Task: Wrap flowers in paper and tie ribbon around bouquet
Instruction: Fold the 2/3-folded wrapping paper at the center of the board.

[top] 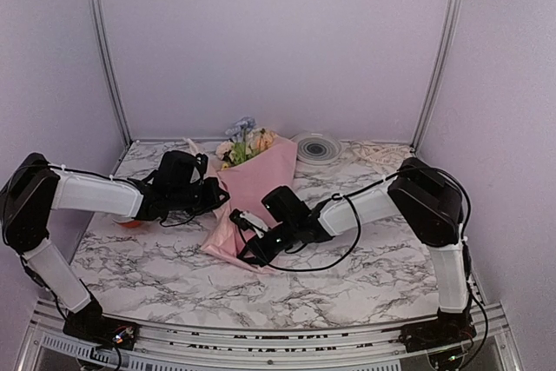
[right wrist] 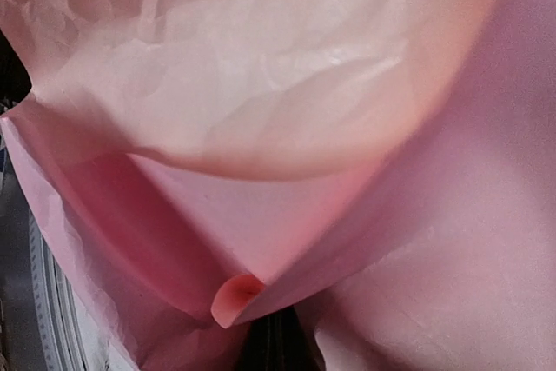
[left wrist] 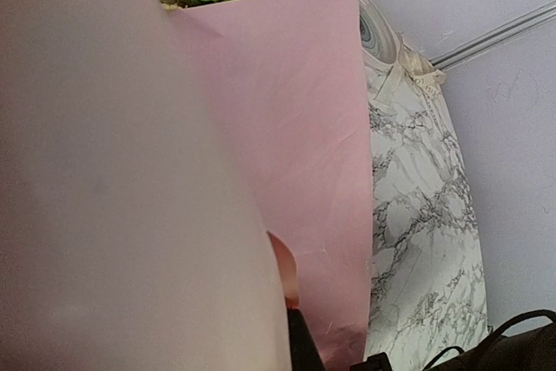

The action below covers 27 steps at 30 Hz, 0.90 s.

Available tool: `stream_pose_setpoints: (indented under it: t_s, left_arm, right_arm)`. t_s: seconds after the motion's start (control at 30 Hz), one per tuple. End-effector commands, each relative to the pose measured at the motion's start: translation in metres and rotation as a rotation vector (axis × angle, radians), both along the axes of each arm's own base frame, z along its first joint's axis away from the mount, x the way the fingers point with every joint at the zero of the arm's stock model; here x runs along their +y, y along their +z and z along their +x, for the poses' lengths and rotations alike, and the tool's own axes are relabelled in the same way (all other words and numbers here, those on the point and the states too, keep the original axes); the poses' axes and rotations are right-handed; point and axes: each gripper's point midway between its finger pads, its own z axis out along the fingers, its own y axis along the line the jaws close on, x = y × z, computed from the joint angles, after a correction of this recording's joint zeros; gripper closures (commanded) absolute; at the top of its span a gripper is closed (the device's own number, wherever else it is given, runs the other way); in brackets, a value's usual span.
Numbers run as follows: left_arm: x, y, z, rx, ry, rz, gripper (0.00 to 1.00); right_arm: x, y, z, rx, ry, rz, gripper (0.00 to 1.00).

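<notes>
- Paper (top: 261, 184) lies mid-bench (top: 365, 258), rolled into a cone with its wide end far and its narrow end near-left
- Flowers (top: 243, 141) poke out of the far end, just left of the plate (top: 317, 147)
- Left fingers (top: 217, 195) are clenched on the paper's left edge
- Right fingers (top: 248, 232) are clenched on a paper fold at the near end; paper fills that wrist view
- Ribbon (top: 378, 155) lies bunched at far right, right of the plate, apart from the paper
</notes>
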Motion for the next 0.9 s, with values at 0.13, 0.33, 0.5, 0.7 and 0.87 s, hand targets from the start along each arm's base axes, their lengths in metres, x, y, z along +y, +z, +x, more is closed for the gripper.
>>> stream_pose_setpoints:
  t_s: [0.13,0.33,0.5,0.7,0.87]
  left_arm:
    - [-0.046,0.002,0.028,-0.011,-0.124,-0.007,1.0]
    - [-0.066,-0.037,0.036,0.064,-0.173,0.015,1.0]
    - [-0.076,-0.073,0.037,0.132,-0.214,0.098,1.0]
    - [-0.069,-0.091,0.034,0.153,-0.208,0.177,1.0]
    - [-0.066,-0.092,0.035,0.146,-0.206,0.205,1.0]
  right_arm:
    - [-0.014,-0.004,-0.019,0.078,0.005,-0.005,1.0]
    - [-0.015,0.02,-0.014,0.021,-0.029,0.05,1.0]
    - [-0.018,0.036,-0.012,-0.003,-0.059,0.071,1.0]
    - [-0.042,0.056,-0.016,0.044,-0.101,0.065,1.0]
    - [-0.083,0.06,0.024,0.067,-0.223,0.04,0.99]
